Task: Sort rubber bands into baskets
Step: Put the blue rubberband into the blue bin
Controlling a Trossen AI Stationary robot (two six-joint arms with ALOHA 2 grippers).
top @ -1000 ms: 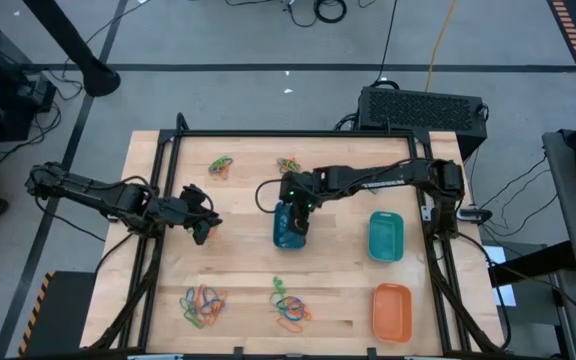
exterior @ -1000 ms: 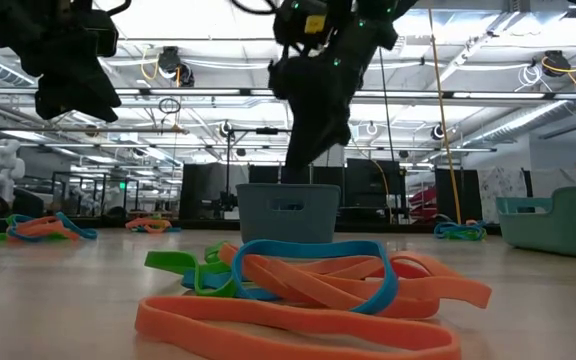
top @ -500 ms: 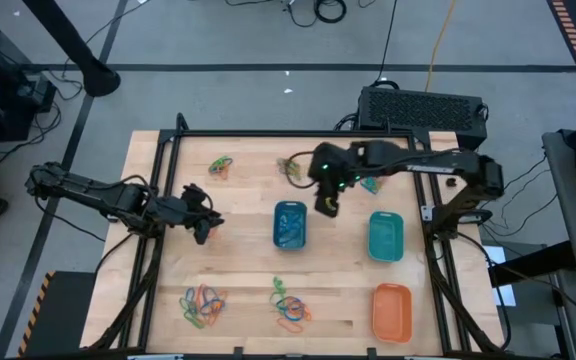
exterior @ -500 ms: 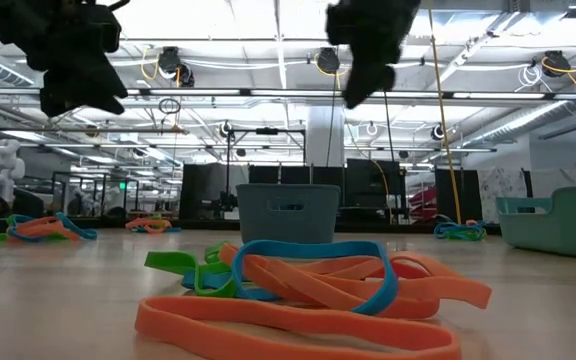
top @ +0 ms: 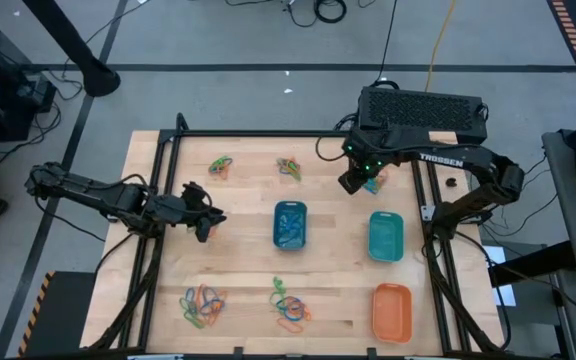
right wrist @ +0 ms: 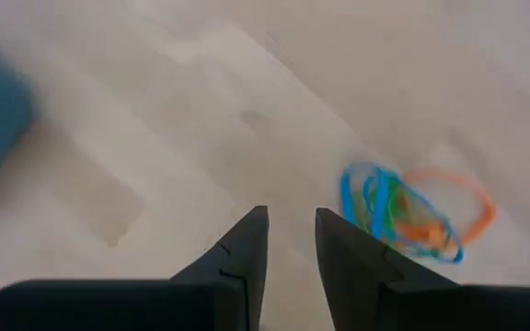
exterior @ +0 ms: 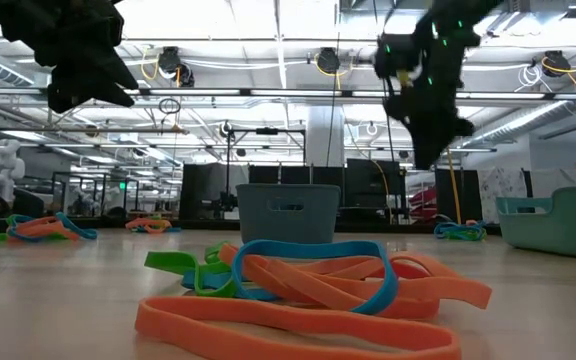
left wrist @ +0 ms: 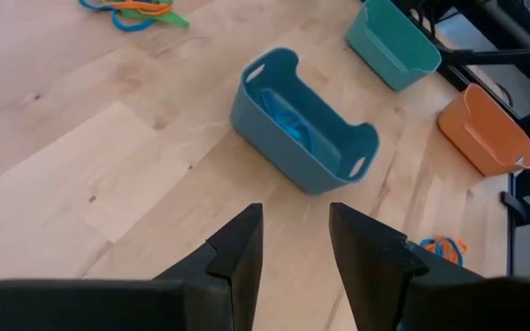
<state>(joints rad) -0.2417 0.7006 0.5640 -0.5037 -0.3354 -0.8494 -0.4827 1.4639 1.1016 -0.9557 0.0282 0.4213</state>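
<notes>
While the left claw [top: 206, 222] waits narrowly parted and empty, the right claw [top: 351, 183], narrow and empty, hovers over a far band pile [right wrist: 412, 211], presumably choosing one for the baskets [top: 290, 224].

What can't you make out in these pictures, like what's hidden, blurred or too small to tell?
- Orange basket: absent from the low view, cut off by the frame edge.
- Teal basket: low view cuts it at the edge; contents hidden by its wall.
- Blue basket: low view hides its contents behind the wall.
- Rubber band pile under the right hand: mostly covered from above, blurred in the right wrist view.
- Far piles: band counts too small to tell.
</notes>
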